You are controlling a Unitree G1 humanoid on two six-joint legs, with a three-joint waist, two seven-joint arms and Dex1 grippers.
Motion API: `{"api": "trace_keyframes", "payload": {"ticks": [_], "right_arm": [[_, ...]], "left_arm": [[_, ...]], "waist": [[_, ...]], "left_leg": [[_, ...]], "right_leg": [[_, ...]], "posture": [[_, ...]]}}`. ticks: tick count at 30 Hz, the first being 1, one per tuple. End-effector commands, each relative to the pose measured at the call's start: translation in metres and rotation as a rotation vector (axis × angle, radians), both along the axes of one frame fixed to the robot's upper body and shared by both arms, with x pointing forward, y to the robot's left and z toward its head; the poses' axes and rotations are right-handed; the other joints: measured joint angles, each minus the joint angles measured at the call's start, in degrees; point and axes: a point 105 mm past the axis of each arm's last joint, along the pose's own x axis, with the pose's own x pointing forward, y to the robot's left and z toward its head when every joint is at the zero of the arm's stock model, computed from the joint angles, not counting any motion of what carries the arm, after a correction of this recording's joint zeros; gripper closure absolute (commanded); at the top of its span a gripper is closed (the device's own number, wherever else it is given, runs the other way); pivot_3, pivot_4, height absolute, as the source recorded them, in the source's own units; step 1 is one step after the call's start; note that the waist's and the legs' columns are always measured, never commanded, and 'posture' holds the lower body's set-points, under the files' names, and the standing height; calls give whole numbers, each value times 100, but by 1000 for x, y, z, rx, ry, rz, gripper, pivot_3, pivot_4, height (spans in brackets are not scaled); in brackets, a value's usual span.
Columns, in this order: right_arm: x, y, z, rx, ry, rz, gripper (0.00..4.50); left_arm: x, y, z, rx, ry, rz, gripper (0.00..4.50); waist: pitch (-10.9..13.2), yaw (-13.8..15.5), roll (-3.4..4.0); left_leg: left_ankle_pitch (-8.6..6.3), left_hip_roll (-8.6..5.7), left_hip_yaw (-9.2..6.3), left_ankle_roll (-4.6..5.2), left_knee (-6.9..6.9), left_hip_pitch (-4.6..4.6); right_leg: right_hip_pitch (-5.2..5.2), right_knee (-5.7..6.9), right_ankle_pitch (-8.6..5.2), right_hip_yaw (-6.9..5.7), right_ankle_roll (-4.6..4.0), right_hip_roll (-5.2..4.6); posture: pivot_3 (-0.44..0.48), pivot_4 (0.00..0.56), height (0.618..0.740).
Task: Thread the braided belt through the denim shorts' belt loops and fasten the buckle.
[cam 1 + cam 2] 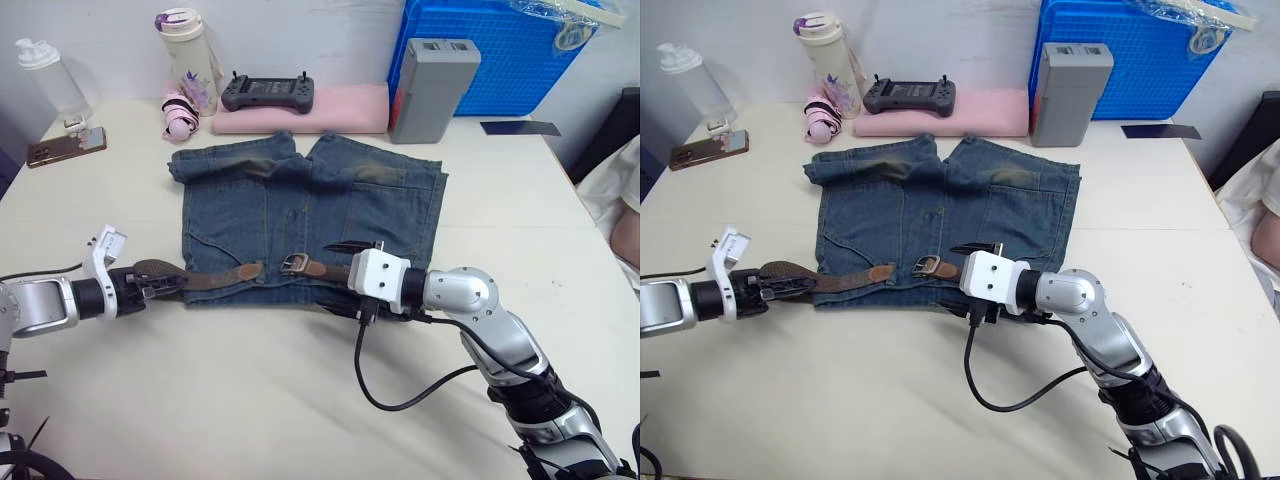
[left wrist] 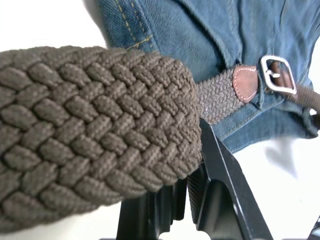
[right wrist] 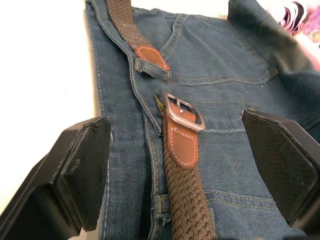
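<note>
I see the faded blue denim shorts (image 1: 310, 215) lying flat on the pale table (image 1: 300, 400), waistband nearest my two arms. The dark-brown braided belt (image 1: 215, 277) lies along that waistband. My left gripper (image 1: 150, 283) is clamped on the belt's looped woven part, just off the shorts' edge; in the left wrist view the braid (image 2: 95, 135) bulges over the black fingers (image 2: 220, 175). Ahead of this gripper the belt's tan leather tip (image 2: 246, 83) lies on the waistband, just short of the rectangular silver metal buckle (image 2: 276, 75), and the two are not fastened. My right gripper (image 3: 177, 165) hovers over the waistband with its two black fingers spread wide apart, holding nothing. Between them runs the belt's buckle end, which lies over a narrow denim belt loop (image 3: 161, 204) close to the gripper. The buckle lies directly beyond, and the tan tip lies farther on by another loop (image 3: 150, 69).
</note>
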Motion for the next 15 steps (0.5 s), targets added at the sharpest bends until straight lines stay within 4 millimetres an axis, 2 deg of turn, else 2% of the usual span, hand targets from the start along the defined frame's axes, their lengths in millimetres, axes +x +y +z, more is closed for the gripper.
{"api": "trace_keyframes", "payload": {"ticks": [1,6,10,15], "right_arm": [[-16,-4,7,5,-17,68,68],[-18,-11,2,-28,-5,78,68],[-18,-10,0,-33,-7,80,68],[-20,-7,1,-22,-4,90,68]], "left_arm": [[4,12,17,57,-9,-25,4500],[3,20,27,85,0,-42,4500],[-2,9,33,79,15,-90,4500],[-5,4,27,67,55,-64,4500]], "waist": [[1,6,-1],[5,-4,-6],[5,7,-6],[7,7,-9]], "left_leg": [[0,0,0,0,0,0],[1,1,5,1,0,0],[1,2,5,2,2,0],[1,2,4,2,3,-2]], "right_leg": [[0,-1,0,0,0,0],[0,-1,0,1,0,3],[0,1,0,1,0,3],[0,2,0,1,0,3]], "posture": [[0,150,712],[0,150,712],[0,150,712],[0,150,712]]}}
